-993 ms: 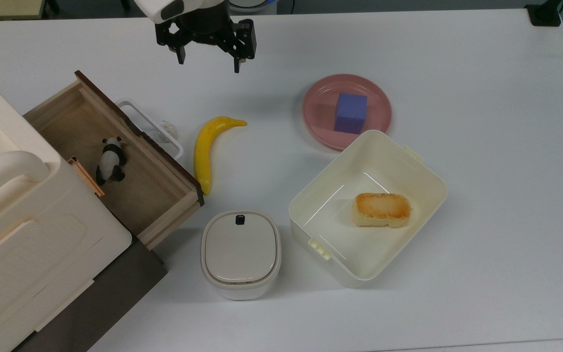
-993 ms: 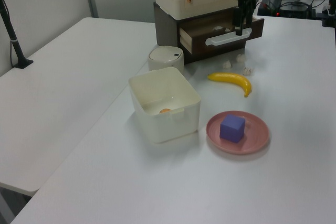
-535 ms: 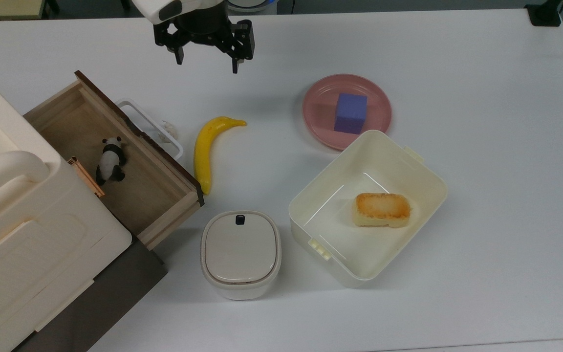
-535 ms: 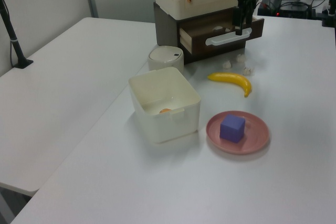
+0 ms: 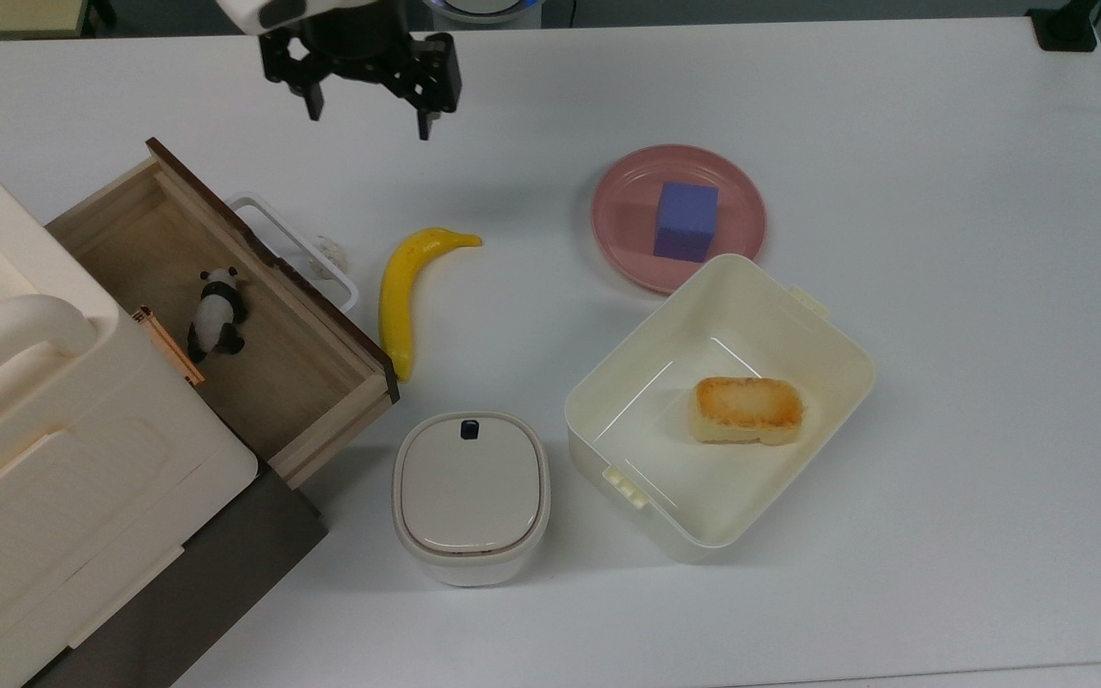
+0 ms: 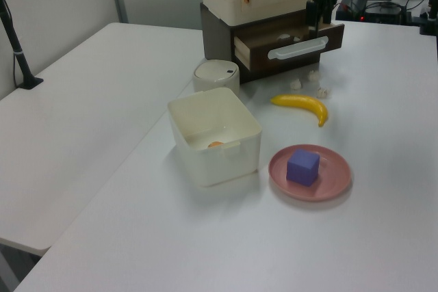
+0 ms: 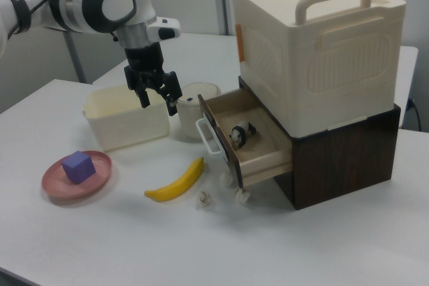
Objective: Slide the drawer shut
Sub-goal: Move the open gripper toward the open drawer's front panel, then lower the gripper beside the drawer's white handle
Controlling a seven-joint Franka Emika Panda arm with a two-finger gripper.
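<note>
The shallow light-wood drawer with dark brown front and white loop handle (image 5: 226, 311) stands pulled out of the dark brown cabinet beneath the cream one at the top view's 9 o'clock, a small panda figure (image 5: 216, 313) lying inside. The black two-finger claw (image 5: 366, 112) hangs above the white tabletop (image 5: 942, 334) at the top view's 11 o'clock, fingers spread and empty, apart from the handle and seemingly placed to push the front inward. A yellow banana (image 5: 407, 291) lies just beyond the front, outside the drawer's inward path.
</note>
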